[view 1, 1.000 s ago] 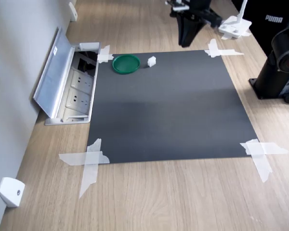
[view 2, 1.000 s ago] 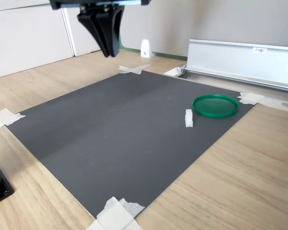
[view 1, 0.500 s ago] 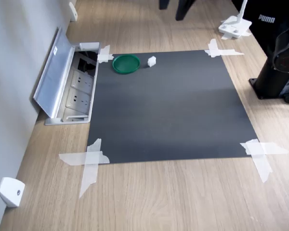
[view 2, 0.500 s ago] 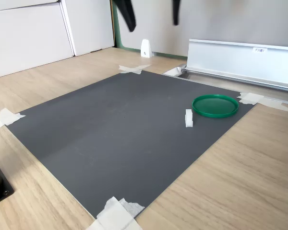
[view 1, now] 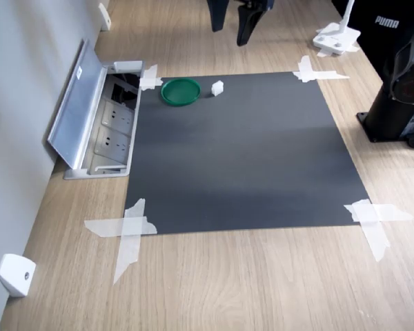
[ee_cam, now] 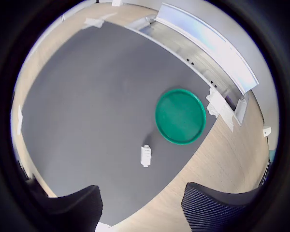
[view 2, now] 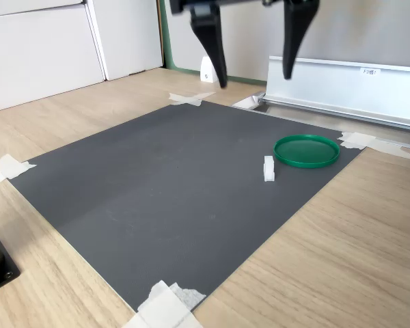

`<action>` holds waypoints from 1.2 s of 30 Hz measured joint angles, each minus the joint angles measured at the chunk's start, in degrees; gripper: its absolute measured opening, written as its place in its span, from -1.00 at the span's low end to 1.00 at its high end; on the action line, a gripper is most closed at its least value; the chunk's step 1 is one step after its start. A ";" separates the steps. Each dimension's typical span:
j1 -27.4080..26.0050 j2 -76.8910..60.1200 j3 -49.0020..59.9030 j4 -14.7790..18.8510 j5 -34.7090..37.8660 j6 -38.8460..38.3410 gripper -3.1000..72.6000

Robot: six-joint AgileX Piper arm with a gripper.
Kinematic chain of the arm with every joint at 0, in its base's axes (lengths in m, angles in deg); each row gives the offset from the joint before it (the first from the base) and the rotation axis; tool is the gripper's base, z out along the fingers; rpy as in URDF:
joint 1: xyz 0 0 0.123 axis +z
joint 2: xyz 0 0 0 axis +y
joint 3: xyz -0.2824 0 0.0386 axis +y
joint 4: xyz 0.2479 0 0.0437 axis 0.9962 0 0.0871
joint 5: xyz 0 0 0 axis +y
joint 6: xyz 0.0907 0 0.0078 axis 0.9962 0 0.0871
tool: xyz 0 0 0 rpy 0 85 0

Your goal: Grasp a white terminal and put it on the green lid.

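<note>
Second exterior view: gripper (view 2: 254, 74) hangs fingers-down, spread wide and empty, above terminal (view 2: 268, 168) and lid (view 2: 306, 150) below it.

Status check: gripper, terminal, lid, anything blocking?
Gripper open, high above mat. White terminal on mat beside green lid, not touching. Lid bare, nothing in the way.

A light wooden desk (view 1: 248, 276) carries a dark grey mat (view 1: 241, 152) fixed at its corners with white tape strips (view 1: 127, 231). On the mat, the green lid (view 1: 181, 91) lies near one corner, the white terminal (view 1: 217, 87) just beside it, apart.
</note>
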 joint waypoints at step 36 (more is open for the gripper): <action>1.98 13.00 9.53 -2.12 -19.53 4.15 0.91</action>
